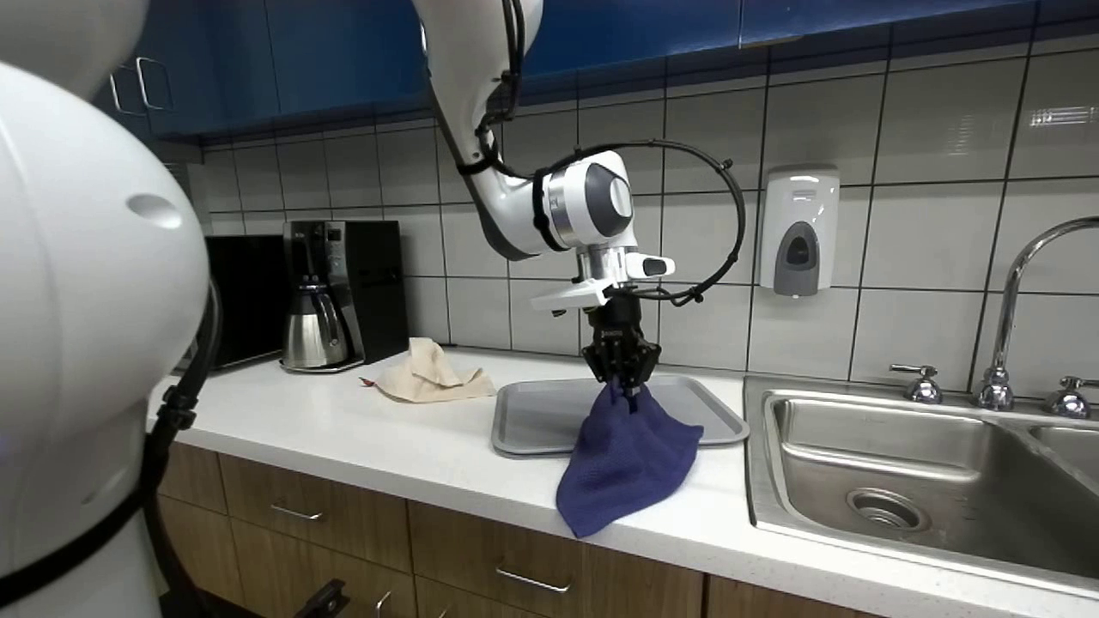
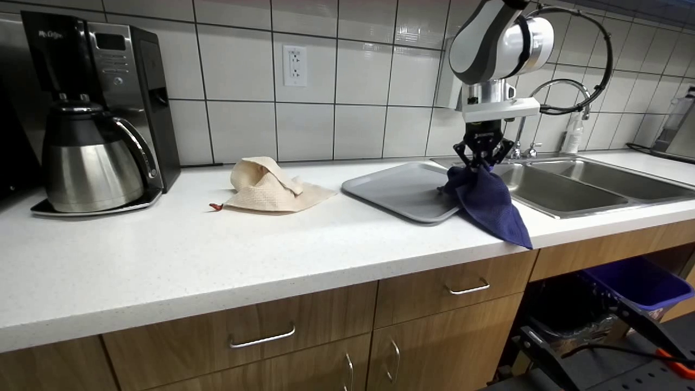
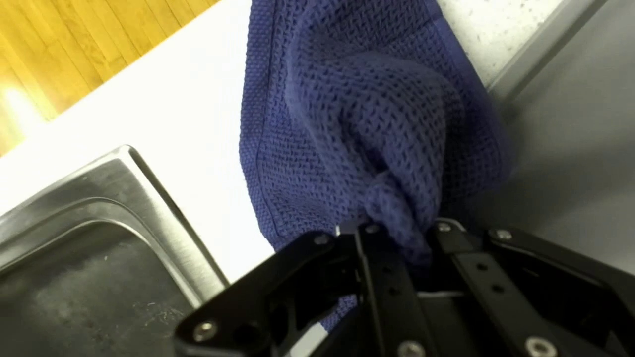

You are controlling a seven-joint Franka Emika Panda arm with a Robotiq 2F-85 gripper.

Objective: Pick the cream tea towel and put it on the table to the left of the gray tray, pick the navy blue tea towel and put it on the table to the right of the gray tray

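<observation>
The navy blue tea towel [image 1: 631, 468] hangs bunched from my gripper [image 1: 629, 388] in both exterior views [image 2: 493, 209]. It drapes over the right part of the gray tray [image 1: 537, 416] and the counter, its lower corner at the front edge. My gripper [image 2: 480, 162] is shut on its top. In the wrist view, a fold of the towel [image 3: 367, 119] sits between the fingertips [image 3: 408, 233], with the tray [image 3: 580, 114] beside it. The cream tea towel [image 1: 434, 378] lies crumpled on the white counter left of the tray [image 2: 402, 190]; it also shows here [image 2: 271, 190], but not in the wrist view.
A steel sink [image 1: 764, 481] with a faucet [image 1: 1009, 300] adjoins the tray's right end. A coffee maker [image 2: 98, 157] stands at the left. A soap dispenser [image 1: 798, 232] hangs on the tiled wall behind. The counter [image 2: 190, 271] ends at a front edge above drawers.
</observation>
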